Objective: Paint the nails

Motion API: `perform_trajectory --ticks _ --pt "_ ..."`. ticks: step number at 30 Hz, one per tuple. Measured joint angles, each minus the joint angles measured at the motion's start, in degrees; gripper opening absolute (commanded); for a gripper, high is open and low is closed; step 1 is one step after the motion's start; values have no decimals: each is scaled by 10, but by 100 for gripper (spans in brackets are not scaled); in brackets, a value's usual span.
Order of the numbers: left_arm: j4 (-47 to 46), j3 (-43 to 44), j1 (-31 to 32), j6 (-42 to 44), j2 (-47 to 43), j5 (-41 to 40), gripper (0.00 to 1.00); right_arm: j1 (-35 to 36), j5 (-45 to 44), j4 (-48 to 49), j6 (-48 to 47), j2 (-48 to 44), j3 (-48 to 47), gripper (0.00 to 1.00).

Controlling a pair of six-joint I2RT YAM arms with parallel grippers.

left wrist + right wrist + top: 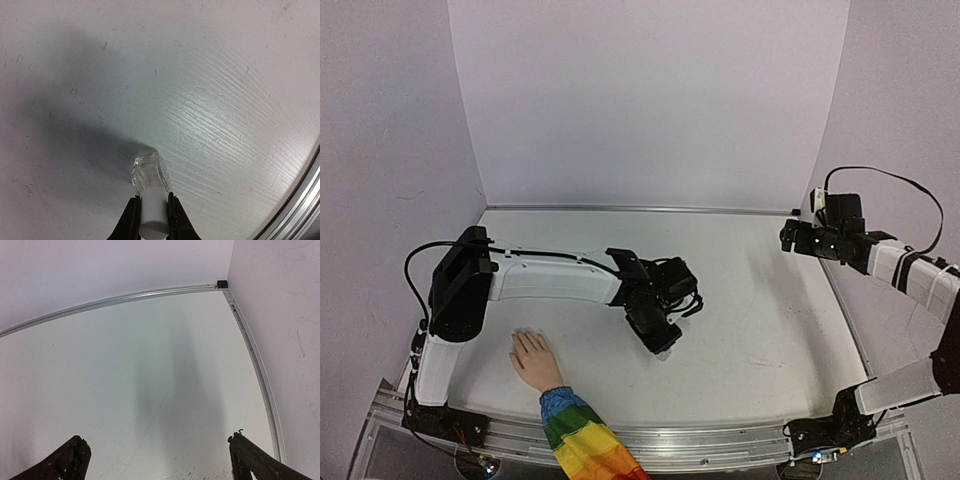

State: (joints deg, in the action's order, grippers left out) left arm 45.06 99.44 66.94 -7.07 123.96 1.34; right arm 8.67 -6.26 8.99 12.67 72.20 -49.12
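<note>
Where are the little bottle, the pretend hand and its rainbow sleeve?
little bottle [149, 172]: left wrist view, clear glass body.
pretend hand [532, 360]: top view, back of the hand.
rainbow sleeve [582, 437]: top view, middle stripes.

I count two arms on this bench: my left arm [555, 280] bolted near the near-left corner and my right arm [910, 275] near the near-right corner. That gives two grippers, my left gripper [152, 202] and my right gripper [155, 440], each with two fingers, four fingers in all. There is one bottle [149, 172], clear, with one white cap [152, 222], out toward the middle of the bench [760, 330]. One mannequin hand [532, 358] lies by the near edge, toward the left corner, wearing one rainbow-striped sleeve [582, 438]. Its nails [523, 337] are too small for me to count.
</note>
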Motion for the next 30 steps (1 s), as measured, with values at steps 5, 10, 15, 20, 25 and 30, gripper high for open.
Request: perform_trajectory --ticks 5,10,15,20,25,30 --pt "0 0 -3 1 -1 0 0 0 52 0 -9 13 -5 98" --pt "5 0 -25 2 -25 25 0 5 139 6 -16 38 -15 98" --pt "8 -3 -94 9 -100 92 0 46 231 28 -30 57 -21 98" --pt "10 -11 -185 35 -202 190 0 147 371 71 -43 122 -71 98" --pt "10 -27 -236 65 -271 285 0 240 503 143 -37 181 -104 98" --pt "10 -37 -259 83 -297 374 0 297 573 208 -22 218 -138 83"
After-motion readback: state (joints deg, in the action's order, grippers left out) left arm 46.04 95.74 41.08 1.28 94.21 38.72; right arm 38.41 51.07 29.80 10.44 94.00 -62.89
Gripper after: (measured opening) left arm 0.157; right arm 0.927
